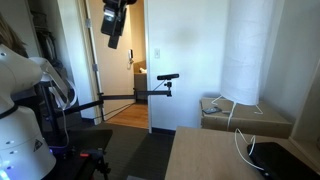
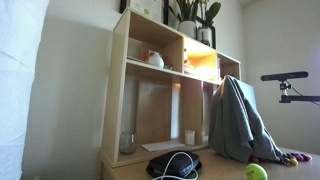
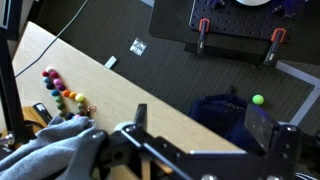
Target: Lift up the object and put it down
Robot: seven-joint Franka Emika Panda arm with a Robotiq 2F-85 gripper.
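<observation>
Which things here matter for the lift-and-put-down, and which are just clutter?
Job: tool, open; target unclear, likely ball or bead toy.
Clutter: cloth, cable, shelf, plants.

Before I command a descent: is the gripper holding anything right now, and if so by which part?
Nothing is held: the gripper is open and empty, high above the table.

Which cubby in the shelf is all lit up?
The upper cubby under the plants, beside the one with the white pot. It glows warm yellow; the other cubbies are dim.
</observation>
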